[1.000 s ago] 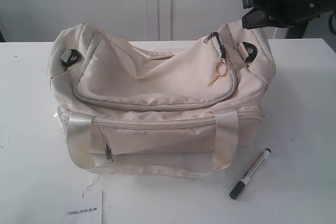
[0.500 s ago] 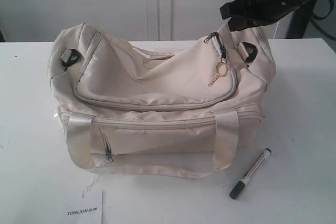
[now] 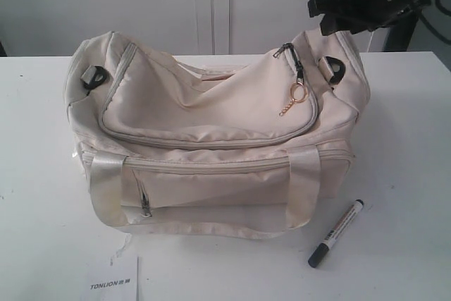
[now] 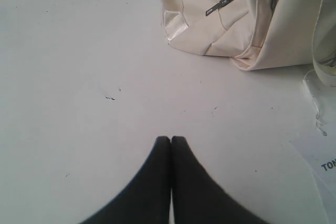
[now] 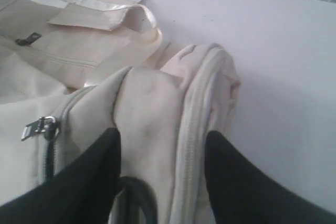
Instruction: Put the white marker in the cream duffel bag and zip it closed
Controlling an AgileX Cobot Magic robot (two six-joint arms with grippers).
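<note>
the slim white marker with a dark cap (image 3: 337, 232) lies flat on the white table (image 3: 409, 139) at the lower right of the exterior view, just beside the front corner of the large soft cream fabric duffel bag (image 3: 211, 111). its long axis runs on a diagonal, dark cap toward the lower left, thin tip toward the upper right. the black right gripper (image 3: 331, 22) hangs at the upper right of the frame over the bag's end, well apart from the marker, with the bag between them. in the right wrist view the right gripper (image 5: 164, 134) has its fingers spread, the bag's folded end between them, the metal zipper slider (image 5: 39, 128) just beside one finger. the curved top zipper looks shut, so the bag likely needs opening first. the right arm is the nearer one to both slider and marker. the black left gripper (image 4: 171, 140) is pressed together, empty, over bare table. the table around the marker is bare, leaving room for a grasp from above.
</note>
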